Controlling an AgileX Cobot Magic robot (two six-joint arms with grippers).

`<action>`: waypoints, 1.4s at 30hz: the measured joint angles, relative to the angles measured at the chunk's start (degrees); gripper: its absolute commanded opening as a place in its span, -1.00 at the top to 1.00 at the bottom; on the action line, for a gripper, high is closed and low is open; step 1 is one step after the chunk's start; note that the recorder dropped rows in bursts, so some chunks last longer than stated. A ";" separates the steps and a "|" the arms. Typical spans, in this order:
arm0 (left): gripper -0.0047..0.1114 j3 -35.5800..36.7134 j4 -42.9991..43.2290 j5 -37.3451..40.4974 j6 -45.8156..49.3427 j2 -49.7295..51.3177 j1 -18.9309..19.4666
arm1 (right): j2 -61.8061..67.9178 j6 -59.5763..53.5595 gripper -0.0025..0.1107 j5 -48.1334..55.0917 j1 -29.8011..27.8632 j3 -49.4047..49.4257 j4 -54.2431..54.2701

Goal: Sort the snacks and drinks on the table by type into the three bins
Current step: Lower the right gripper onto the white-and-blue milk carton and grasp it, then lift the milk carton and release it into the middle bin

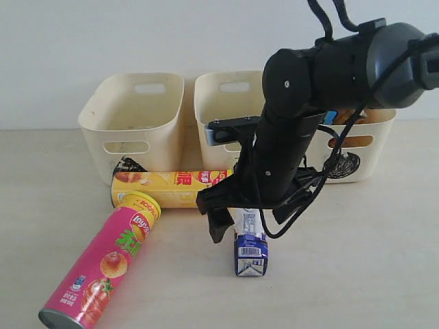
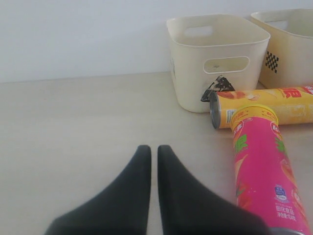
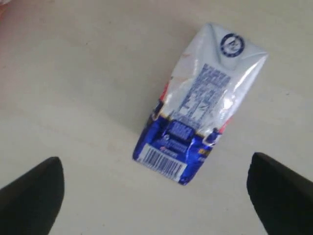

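Note:
A blue-and-white drink carton (image 1: 250, 244) (image 3: 195, 107) lies flat on the table (image 1: 357, 260). My right gripper (image 1: 254, 216) (image 3: 155, 167) hangs just above the carton, open wide, one black finger on each side and neither touching it. A yellow Lay's tube (image 1: 168, 188) (image 2: 266, 105) lies on its side in front of the left bin (image 1: 134, 113). A pink chip tube (image 1: 103, 264) (image 2: 261, 169) lies slanted with its lid against the yellow one. My left gripper (image 2: 154, 149) is shut on nothing, over bare table to the left of the tubes.
Three cream bins stand in a row at the back: the left one (image 2: 215, 58), the middle one (image 1: 226, 103) (image 2: 288, 44) and the right one (image 1: 367, 147), which is partly hidden by my right arm. Something orange shows through the right bin's handle.

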 measured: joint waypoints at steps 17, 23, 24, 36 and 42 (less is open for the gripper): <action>0.85 0.00 0.00 0.00 0.00 0.00 0.00 | 5.84 10.92 -0.31 -5.30 0.51 0.00 -7.93; 0.85 0.00 0.00 0.00 0.00 0.00 0.00 | 8.44 11.17 -0.31 -6.43 0.51 0.00 -7.93; 0.85 0.00 0.00 0.00 0.00 0.00 0.00 | 8.89 11.17 -0.31 -6.84 0.51 0.00 -7.93; 0.85 0.00 0.00 0.00 0.00 0.00 0.00 | 9.69 11.17 0.69 -8.22 0.51 0.00 -7.93; 0.85 0.00 0.00 0.00 0.00 0.00 0.00 | 9.69 8.47 0.96 -7.20 0.51 0.00 -7.93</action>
